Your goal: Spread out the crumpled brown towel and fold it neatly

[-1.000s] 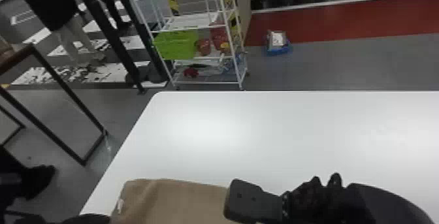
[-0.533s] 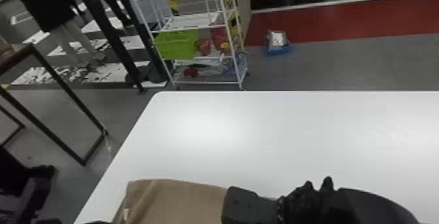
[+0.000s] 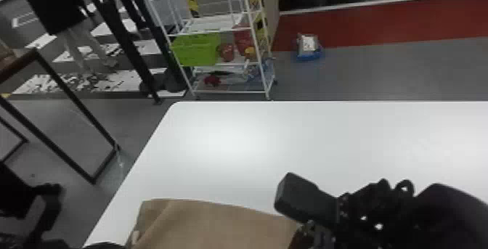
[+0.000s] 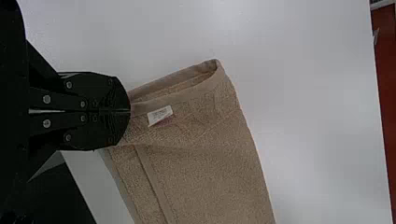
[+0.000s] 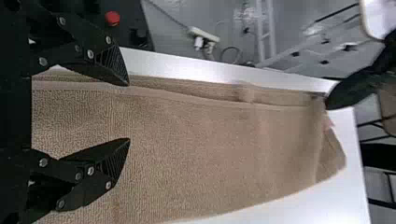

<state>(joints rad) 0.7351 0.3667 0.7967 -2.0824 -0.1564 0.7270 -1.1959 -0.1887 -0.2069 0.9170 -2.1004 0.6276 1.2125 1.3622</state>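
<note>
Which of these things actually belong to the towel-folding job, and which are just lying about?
Part of the job:
brown towel
white table under it
left end effector, shut on the towel's edge
right end effector, open over the towel

Just lying about:
white rack
green basket on the rack
blue-and-white bundle on the floor
power strip

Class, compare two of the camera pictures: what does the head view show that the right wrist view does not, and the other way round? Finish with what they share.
Head view: a white rack with a green basket, a blue-and-white package and a red floor strip.

Right wrist view: a white power strip on the floor and a round red object.

Both: the brown towel, the white table and the right gripper.
</note>
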